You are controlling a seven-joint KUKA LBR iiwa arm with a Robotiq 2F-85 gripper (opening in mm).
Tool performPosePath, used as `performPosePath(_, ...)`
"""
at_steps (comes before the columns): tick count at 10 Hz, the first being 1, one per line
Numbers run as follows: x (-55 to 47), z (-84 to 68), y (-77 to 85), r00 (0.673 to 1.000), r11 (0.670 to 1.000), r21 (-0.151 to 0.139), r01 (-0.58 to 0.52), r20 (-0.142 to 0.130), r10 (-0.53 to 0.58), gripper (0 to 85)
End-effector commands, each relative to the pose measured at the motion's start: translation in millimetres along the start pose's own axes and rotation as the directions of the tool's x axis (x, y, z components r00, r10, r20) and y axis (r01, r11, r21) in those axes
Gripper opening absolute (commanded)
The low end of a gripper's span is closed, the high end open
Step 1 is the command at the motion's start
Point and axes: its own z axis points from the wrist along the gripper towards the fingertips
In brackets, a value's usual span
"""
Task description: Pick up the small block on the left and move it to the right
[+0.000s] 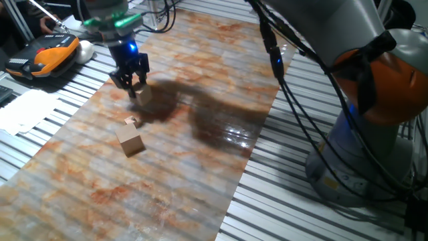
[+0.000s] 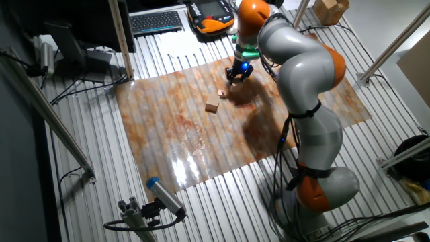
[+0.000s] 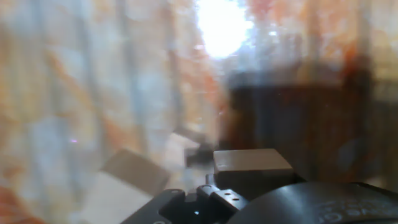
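The grasp step is judged to be done: the gripper [image 1: 134,85] is closed on the small block [image 1: 144,96], which is held above the marbled mat [image 1: 200,167], beyond the tiny block [image 1: 130,121] and the bigger block [image 1: 130,141]. The block is seen between the fingertips; the jaws are closed on it. Next, a carry to the right is called for before any release.

hand view blurred, small block [image 1: 144,96] partly hidden

small block [image 1: 144,96] in claw [image 1: 131,86] | tiny block [image 1: 130,121] just behind bigger block [image 1: 130,141]
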Motion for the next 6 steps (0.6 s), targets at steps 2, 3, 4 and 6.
performPosePath(2, 9.0, -16.1, 10.2, 0.999, 0.999, -0.032, -0.042, 0.028, 0.043, 0.0)
performPosePath(3, 13.1, -14.9, 13.7, 0.997, 0.997, -0.044, -0.060, 0.039, 0.061, 0.0)
performPosePath(4, 16.7, -15.8, 15.5, 0.997, 0.997, -0.041, -0.067, 0.041, 0.069, 0.0)
performPosePath(6, 24.8, -17.6, 19.4, 0.995, 0.996, -0.034, -0.087, 0.052, 0.089, 0.0)
